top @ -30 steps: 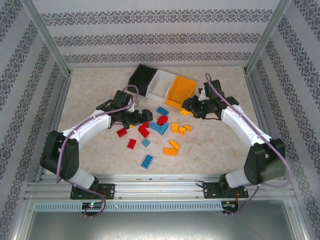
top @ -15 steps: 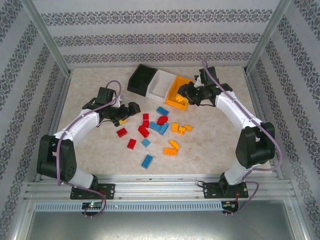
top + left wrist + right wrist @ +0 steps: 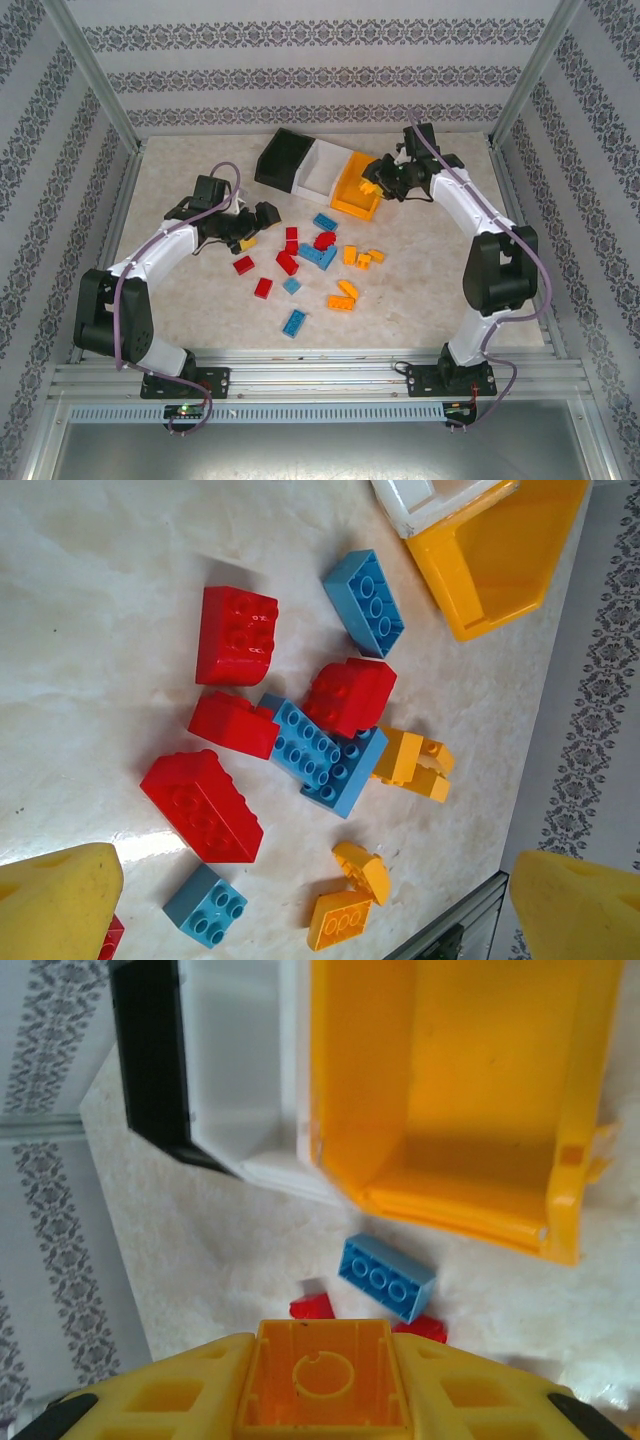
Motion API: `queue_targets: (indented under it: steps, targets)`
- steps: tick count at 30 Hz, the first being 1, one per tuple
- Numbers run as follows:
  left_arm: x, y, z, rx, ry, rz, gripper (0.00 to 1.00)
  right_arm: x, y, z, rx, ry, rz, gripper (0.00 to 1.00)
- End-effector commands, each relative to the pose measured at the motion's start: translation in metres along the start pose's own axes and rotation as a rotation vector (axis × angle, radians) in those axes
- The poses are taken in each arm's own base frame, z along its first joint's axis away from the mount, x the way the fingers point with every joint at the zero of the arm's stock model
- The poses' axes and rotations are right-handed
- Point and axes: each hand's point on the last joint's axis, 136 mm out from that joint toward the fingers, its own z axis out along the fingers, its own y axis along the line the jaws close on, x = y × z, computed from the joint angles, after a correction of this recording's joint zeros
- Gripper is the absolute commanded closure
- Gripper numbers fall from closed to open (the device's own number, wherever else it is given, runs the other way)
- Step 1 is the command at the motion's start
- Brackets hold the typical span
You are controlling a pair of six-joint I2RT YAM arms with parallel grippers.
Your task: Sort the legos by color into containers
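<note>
The right gripper (image 3: 377,184) hung at the orange bin (image 3: 347,198), above its right-hand part in the overhead view. Its yellow fingers (image 3: 170,1400) were clamped on an orange brick (image 3: 322,1370), whose hollow underside faced the wrist camera. From that camera the orange bin's open mouth lay just ahead of the held brick (whether the brick was squarely over the opening could not be told). The white bin (image 3: 322,168) stood touching the orange bin's left wall, and the black bin (image 3: 284,158) stood on the far side of the white one from it. The rest of the legos lay loose on the table (image 3: 430,285), in front of the orange bin and somewhat to its left. A blue brick (image 3: 324,221) was the nearest of them, just off the orange bin's front lip. A red brick (image 3: 325,240) sat past it, partly on top of a cluster of joined blue bricks (image 3: 322,760). A few small orange pieces (image 3: 362,258) lay a little farther from the orange bin, with two more orange bricks (image 3: 343,296) and a lone blue brick (image 3: 294,322) farther out again. Several red bricks (image 3: 288,262) were scattered toward the left. The left gripper (image 3: 256,227) was well above the table well to the left of the orange bin, near that red scatter. Its yellow fingertips (image 3: 60,900) were spread wide apart at either side of the wrist view.
</note>
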Motion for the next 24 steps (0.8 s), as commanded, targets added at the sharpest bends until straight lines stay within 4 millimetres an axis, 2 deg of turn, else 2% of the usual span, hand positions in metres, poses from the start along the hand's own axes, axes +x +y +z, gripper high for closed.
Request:
queue_targets:
  steps: [1, 8, 14, 24]
  targets:
    - [0.004, -0.003, -0.007, 0.024, -0.016, -0.005, 0.0, -0.016, -0.004, 0.003, 0.032, -0.016, -0.009, 0.63]
    - [0.011, 0.0, -0.014, 0.012, -0.027, -0.021, 0.0, -0.035, -0.005, 0.018, 0.055, -0.022, -0.014, 0.63]
    - [0.015, 0.005, -0.022, -0.029, -0.032, -0.01, 0.0, -0.049, -0.016, 0.03, 0.102, -0.017, -0.022, 0.63]
    - [0.022, 0.014, -0.023, -0.033, -0.043, -0.046, 0.0, -0.06, -0.025, 0.06, 0.171, 0.005, -0.049, 0.63]
